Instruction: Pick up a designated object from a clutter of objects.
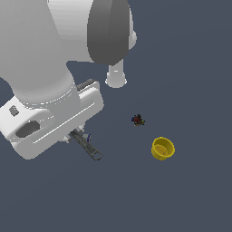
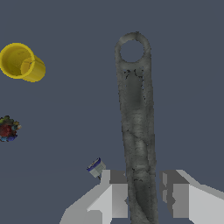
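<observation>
The dark grey wrench (image 2: 138, 131) lies long and thin, with its ring end (image 2: 132, 50) pointing away from the hand; its jaw head is hidden under the hand. My gripper (image 2: 143, 174) straddles the wrench's handle. The left finger (image 2: 117, 192) is against the handle, and the right finger (image 2: 173, 194) stands a narrow gap off it. In the exterior view the wrench (image 1: 88, 147) sticks out from under the white hand (image 1: 54, 120), which hides all but the tips of the fingers.
A small grey-blue block (image 2: 95, 167) sits just beside the left finger, and shows by the wrench in the exterior view (image 1: 88, 136). A yellow cup (image 1: 162, 148) (image 2: 21, 62) and a tiny red-and-dark lump (image 1: 138, 120) (image 2: 7, 128) lie farther off.
</observation>
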Robot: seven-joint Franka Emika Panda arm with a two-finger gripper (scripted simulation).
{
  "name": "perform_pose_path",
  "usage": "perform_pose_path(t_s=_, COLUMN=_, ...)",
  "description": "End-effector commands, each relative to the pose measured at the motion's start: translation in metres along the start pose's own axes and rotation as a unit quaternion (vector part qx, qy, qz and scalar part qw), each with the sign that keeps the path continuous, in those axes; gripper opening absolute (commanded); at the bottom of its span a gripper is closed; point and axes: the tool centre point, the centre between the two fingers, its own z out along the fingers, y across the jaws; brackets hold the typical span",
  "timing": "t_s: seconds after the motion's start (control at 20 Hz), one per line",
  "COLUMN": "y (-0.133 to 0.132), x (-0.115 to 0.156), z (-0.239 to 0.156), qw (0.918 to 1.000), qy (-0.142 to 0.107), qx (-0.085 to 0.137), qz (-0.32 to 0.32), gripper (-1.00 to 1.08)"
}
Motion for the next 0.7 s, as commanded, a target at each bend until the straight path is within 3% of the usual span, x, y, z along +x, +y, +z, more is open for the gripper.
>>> perform_pose_path(t_s=0.0, y=0.006, x=-0.004, z=-0.015, qw=1.0, qy=0.0, qx=0.001, qz=0.0, gripper=-1.0)
perform_pose_path(t_s=0.65, y=0.021, x=-0.012, z=-0.045, qw=1.0, qy=-0.001, qx=0.0, qz=0.0, gripper=-1.0)
